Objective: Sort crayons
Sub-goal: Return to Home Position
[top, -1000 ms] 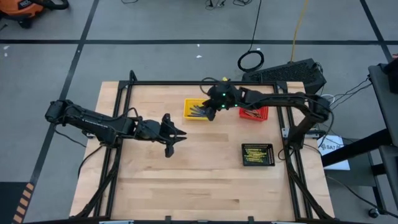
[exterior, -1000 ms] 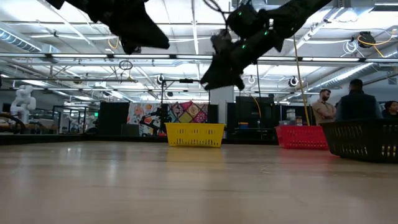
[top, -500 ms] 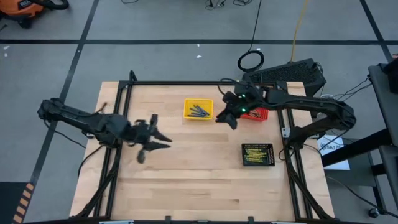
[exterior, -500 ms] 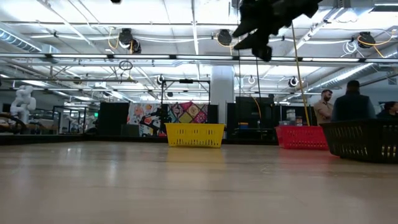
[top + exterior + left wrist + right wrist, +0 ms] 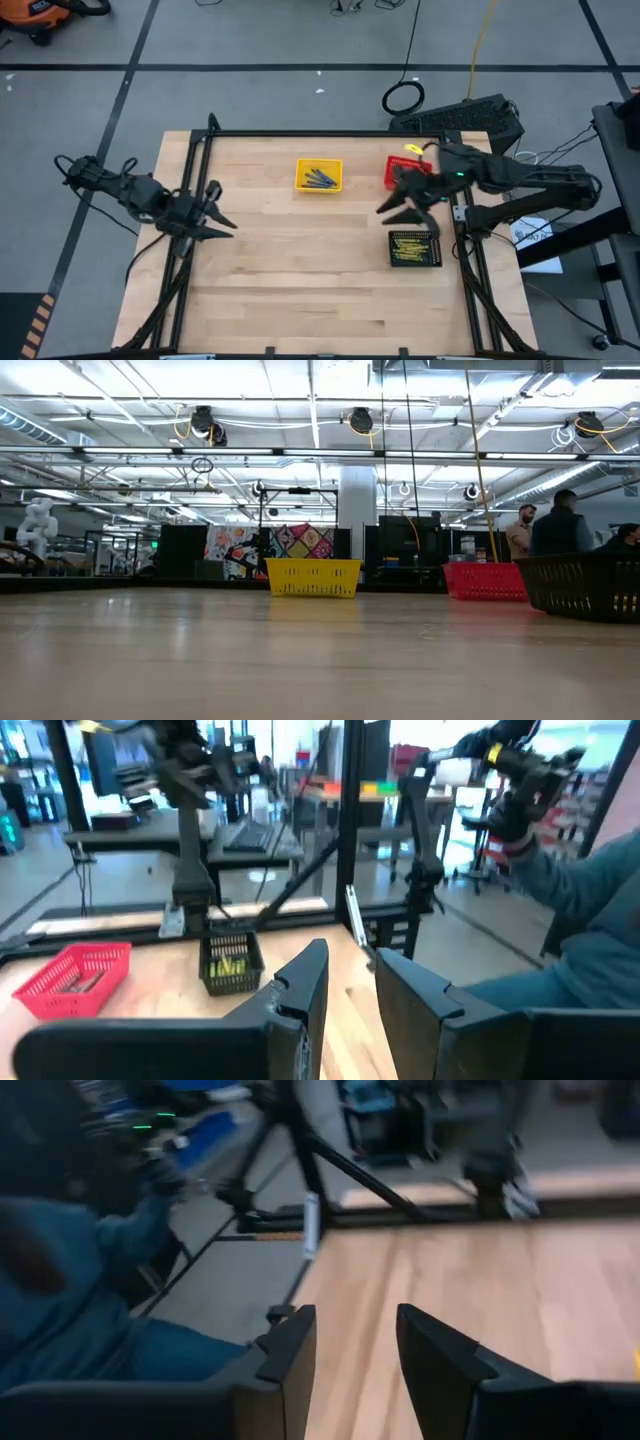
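Lying jumbled in a yellow basket (image 5: 299,176) are thin blue-grey crayons (image 5: 320,179) (left claw (image 5: 350,960) and right claw (image 5: 355,1320) spread).

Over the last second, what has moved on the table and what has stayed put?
Both arms pulled back. The left gripper, open, withdrew from mid-table toward the table's left edge. The right gripper, open, swung from over the yellow basket to the right side, between the red basket and the black basket. Neither visibly took or released anything. The three baskets and the crayons in them stayed put.
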You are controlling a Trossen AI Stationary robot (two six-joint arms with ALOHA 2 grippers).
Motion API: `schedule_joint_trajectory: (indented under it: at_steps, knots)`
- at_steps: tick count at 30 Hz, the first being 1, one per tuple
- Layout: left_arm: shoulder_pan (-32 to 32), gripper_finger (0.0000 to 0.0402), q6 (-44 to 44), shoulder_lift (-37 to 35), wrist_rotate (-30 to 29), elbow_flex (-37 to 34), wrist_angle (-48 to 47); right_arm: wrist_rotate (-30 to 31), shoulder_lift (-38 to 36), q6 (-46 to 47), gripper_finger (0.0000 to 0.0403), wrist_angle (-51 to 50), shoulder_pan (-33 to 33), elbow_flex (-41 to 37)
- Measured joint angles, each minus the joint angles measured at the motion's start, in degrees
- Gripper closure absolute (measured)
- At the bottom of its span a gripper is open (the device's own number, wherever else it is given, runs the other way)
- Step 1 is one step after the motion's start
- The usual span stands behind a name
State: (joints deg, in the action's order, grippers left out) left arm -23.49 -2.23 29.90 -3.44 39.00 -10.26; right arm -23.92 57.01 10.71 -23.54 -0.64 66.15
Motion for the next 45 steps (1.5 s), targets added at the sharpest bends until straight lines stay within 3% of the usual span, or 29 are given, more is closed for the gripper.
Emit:
schedule_joint_trajectory:
  at_steps: [7, 15, 26, 38, 45]
  knots:
    - [-1.27, 0.0311, -0.34, -13.21, -0.46, -9.57, 1.63, -0.01, -6.55, -6.23, 0.0275, 1.86, 6.79, -1.44]
    - [-1.29, 0.0311, 0.16, -22.35, -5.70, -21.61, 8.53, 0.02, -14.20, -8.09, 0.0275, 14.14, 10.14, -15.76]
    - [-1.30, 0.0311, 1.33, -24.13, -5.88, -31.70, 14.85, -0.11, -22.54, -1.04, 0.0275, 37.28, 10.21, -38.50]
    - [-1.30, 0.0311, 1.60, -24.16, -5.88, -36.61, 17.81, -0.15, -25.00, -4.94, 0.0275, 55.88, 10.18, -55.38]
    - [-1.30, 0.0311, 2.19, -24.17, -5.15, -38.60, 18.97, -0.17, -25.11, -5.61, 0.0275, 60.22, 10.18, -60.70]
